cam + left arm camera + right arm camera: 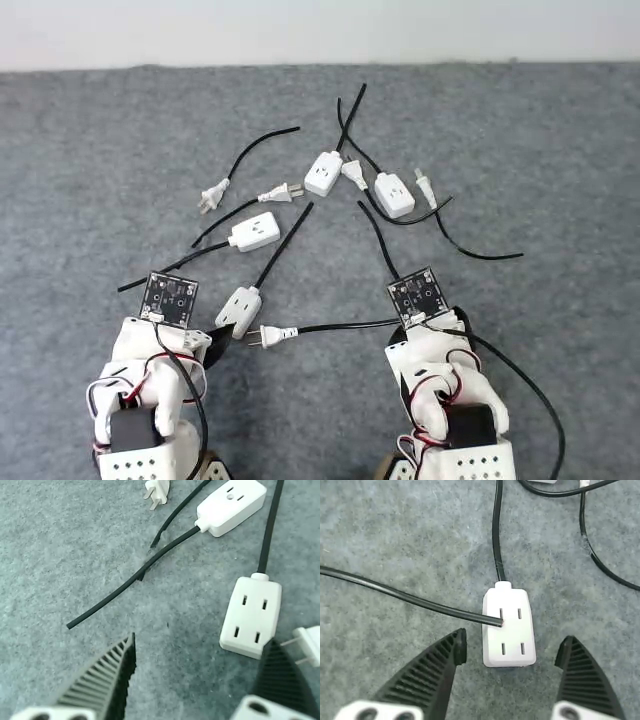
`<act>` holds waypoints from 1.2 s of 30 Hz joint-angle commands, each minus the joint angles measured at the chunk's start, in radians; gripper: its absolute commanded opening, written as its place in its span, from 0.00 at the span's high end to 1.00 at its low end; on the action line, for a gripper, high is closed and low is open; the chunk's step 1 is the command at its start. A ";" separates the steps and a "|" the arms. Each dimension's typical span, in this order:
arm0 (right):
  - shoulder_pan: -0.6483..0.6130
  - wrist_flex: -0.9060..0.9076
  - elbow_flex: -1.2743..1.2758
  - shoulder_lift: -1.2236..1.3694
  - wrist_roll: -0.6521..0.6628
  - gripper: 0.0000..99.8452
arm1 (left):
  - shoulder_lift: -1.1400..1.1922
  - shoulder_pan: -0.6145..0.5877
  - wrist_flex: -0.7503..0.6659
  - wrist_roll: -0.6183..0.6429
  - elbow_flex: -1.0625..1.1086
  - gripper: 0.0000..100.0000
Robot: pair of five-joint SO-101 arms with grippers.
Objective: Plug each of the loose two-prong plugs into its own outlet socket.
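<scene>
The high camera looks down over the whole desk (80,150) from farther off. Both wrist cameras face down, close above it. The left one shares a white outlet (250,617) with the high view.

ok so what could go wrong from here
1. A loose cable end lies on the socket between the fingers of the open right gripper; closing may pinch it and tug the plug on it.
2. That plug lies close beside the left socket, by one finger of the open left gripper; a grab could catch or shove both.
</scene>
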 commanded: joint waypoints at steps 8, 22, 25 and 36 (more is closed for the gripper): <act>0.012 0.008 0.020 -0.004 -0.003 0.70 | -0.014 -0.006 -0.026 -0.011 -0.010 0.62; 0.012 0.008 0.020 -0.004 -0.003 0.70 | -0.014 -0.003 -0.031 -0.012 -0.010 0.90; 0.012 0.008 0.020 -0.004 -0.003 0.70 | -0.014 -0.003 -0.031 -0.012 -0.010 0.97; 0.010 0.008 0.020 -0.004 -0.003 0.70 | -0.014 -0.003 -0.032 -0.012 -0.010 0.99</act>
